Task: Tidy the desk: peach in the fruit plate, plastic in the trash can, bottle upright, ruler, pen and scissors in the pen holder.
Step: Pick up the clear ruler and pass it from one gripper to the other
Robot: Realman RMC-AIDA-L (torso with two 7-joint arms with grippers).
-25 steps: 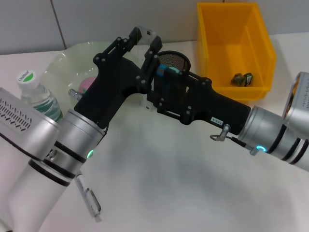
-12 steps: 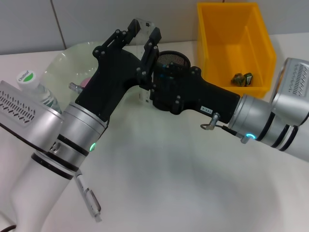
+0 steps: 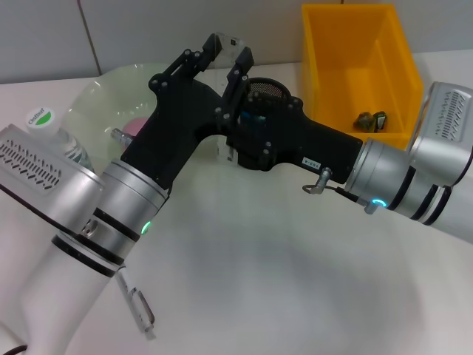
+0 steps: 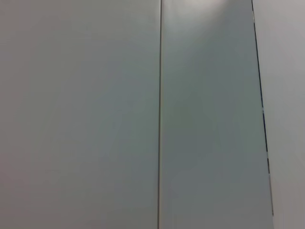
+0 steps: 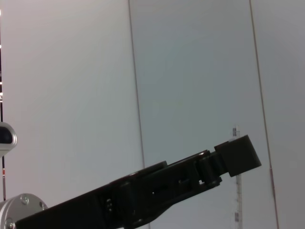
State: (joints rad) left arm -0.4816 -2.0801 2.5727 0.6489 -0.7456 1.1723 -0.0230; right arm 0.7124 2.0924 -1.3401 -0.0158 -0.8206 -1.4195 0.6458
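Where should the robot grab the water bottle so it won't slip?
Probably around the body just under the cap, coming from the side. The bottle stands upright at the robot's left, next to the plate, and the left arm hides its lower part, so only the cap and the shoulder show.

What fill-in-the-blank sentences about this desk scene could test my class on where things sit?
1. The crumpled plastic lies inside the ____ bin.
2. The water bottle with the white cap stands ____.
3. The pink peach rests in the glass ____.
4. The left gripper holds a clear ____ above the mesh pen holder.

Missing words: yellow; upright; plate; ruler
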